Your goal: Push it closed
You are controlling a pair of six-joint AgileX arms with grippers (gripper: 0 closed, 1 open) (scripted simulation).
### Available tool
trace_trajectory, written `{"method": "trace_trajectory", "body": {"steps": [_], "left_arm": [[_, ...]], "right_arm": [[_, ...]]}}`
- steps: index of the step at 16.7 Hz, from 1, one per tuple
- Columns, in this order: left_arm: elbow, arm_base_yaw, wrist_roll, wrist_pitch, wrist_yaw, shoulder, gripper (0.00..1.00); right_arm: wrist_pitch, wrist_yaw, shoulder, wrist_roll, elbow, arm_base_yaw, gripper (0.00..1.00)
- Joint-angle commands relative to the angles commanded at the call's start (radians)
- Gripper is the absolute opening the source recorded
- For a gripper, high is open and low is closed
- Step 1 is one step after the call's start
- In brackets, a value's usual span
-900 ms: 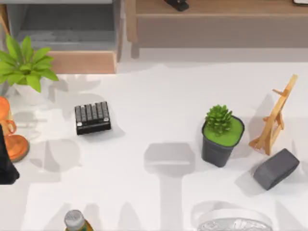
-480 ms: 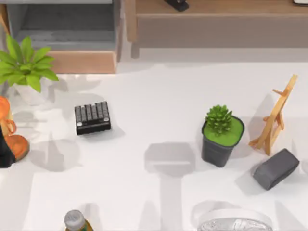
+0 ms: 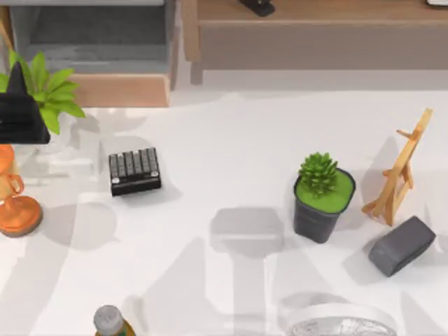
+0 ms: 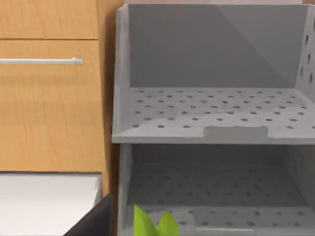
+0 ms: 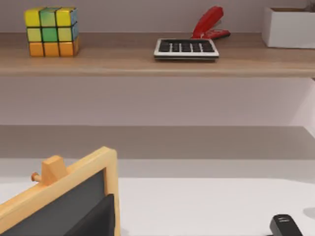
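The drawer (image 3: 119, 89) stands pulled out at the back left of the table, its light tan front panel facing the table and its grey inside (image 3: 98, 38) showing. My left gripper (image 3: 19, 105) is a black shape at the left edge, over a leafy plant (image 3: 52, 94) just in front of the panel's left end. In the left wrist view, grey perforated shelves (image 4: 211, 110) sit beside a wooden cabinet front (image 4: 49, 98), with one dark finger (image 4: 93, 222) at the edge. One dark finger (image 5: 96, 219) of my right gripper shows in the right wrist view.
On the table are a black keypad (image 3: 134, 171), a succulent in a dark pot (image 3: 322, 203), a wooden easel (image 3: 399, 171), a grey block (image 3: 401, 245), an orange object (image 3: 17, 210), a bottle (image 3: 110, 322) and a bowl (image 3: 339, 323). The long shelf unit (image 3: 315, 35) runs along the back right.
My left gripper has moved from the left edge beside the orange object toward the back, and is now over the leafy plant near the drawer's front. Nothing else has moved.
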Motion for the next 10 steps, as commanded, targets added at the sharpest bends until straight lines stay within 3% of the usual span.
{"method": "trace_trajectory", "body": {"steps": [5, 10], "left_arm": [[0.119, -0.061, 0.002, 0.136, -0.062, 0.268, 1.0], [0.138, -0.07, 0.004, 0.159, -0.073, 0.307, 1.0]], "right_arm": [[0.0, 0.0, 0.0, 0.0, 0.0, 0.0, 1.0], [0.0, 0.0, 0.0, 0.0, 0.0, 0.0, 1.0]]}}
